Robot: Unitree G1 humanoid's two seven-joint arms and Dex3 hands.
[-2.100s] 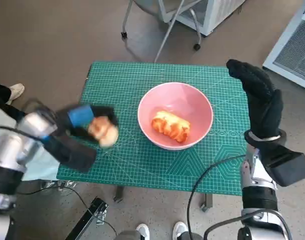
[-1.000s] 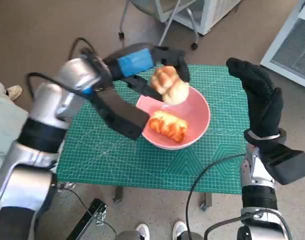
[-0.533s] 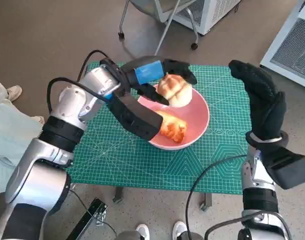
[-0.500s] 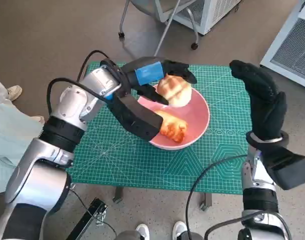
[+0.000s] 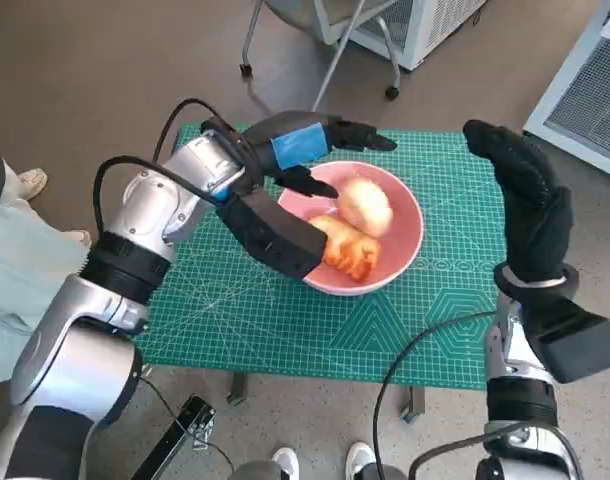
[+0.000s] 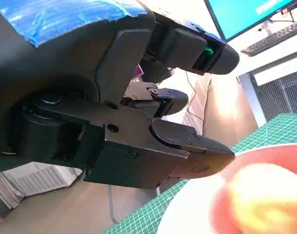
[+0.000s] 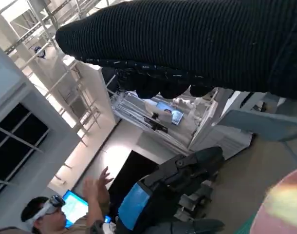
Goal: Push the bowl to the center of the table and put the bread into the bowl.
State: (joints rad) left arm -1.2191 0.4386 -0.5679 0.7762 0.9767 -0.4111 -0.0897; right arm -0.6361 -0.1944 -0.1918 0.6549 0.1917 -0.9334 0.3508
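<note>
A pink bowl (image 5: pixel 405 262) sits near the middle of the green cutting mat (image 5: pixel 235 300). Two pieces of bread lie in it: a round pale bun (image 5: pixel 367 206) and a longer glazed roll (image 5: pixel 347 251). My left hand (image 5: pixel 315 145) hovers over the bowl's far-left rim with fingers spread and nothing in them. In the left wrist view its black fingers (image 6: pixel 187 146) stand apart above the bowl (image 6: pixel 192 204) and the blurred bun (image 6: pixel 265 200). My gloved right hand (image 5: pixel 525 200) is raised upright at the table's right side, fingers straight, holding nothing.
A wheeled chair base (image 5: pixel 325 50) and a white cabinet (image 5: pixel 425 20) stand beyond the table's far edge. A person's leg and shoe (image 5: pixel 25 185) show at the left. The right wrist view shows a person (image 7: pixel 65 214) wearing a headset with a raised hand.
My left hand carried the round bun from the table's left side to above the bowl and let go; the bun now lies in the bowl beside the roll. The right hand has stayed raised.
</note>
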